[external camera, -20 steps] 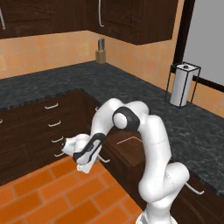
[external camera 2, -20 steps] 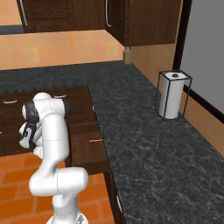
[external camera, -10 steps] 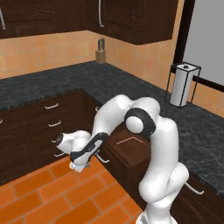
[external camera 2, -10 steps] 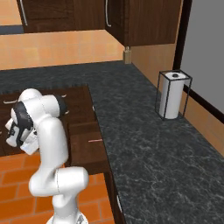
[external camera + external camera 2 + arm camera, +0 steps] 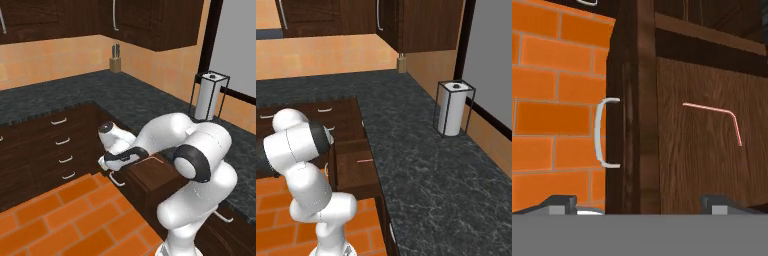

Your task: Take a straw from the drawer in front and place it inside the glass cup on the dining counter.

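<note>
The dark brown drawer (image 5: 707,150) stands pulled out, and its curved silver handle (image 5: 606,133) faces the orange floor. On the drawer's bottom lies the thin pink straw (image 5: 718,114) with a bent tip, also seen as a faint line in the base views (image 5: 364,161) (image 5: 156,158). My gripper (image 5: 639,204) hovers above the drawer's front edge, open, with nothing between its fingertips (image 5: 560,202). In the left base view the gripper (image 5: 110,161) hangs just over the handle end of the drawer (image 5: 150,175). The glass cup and the dining counter are out of view.
A black speckled worktop (image 5: 421,165) runs along the right, with a paper towel holder (image 5: 453,107) and a knife block (image 5: 115,64) on it. Closed drawers (image 5: 61,145) line the left cabinet. Orange brick floor (image 5: 65,215) lies below.
The gripper has opened and come off the drawer handle. The hand has risen and drawn back over the drawer's front edge, with the arm folding in above it.
</note>
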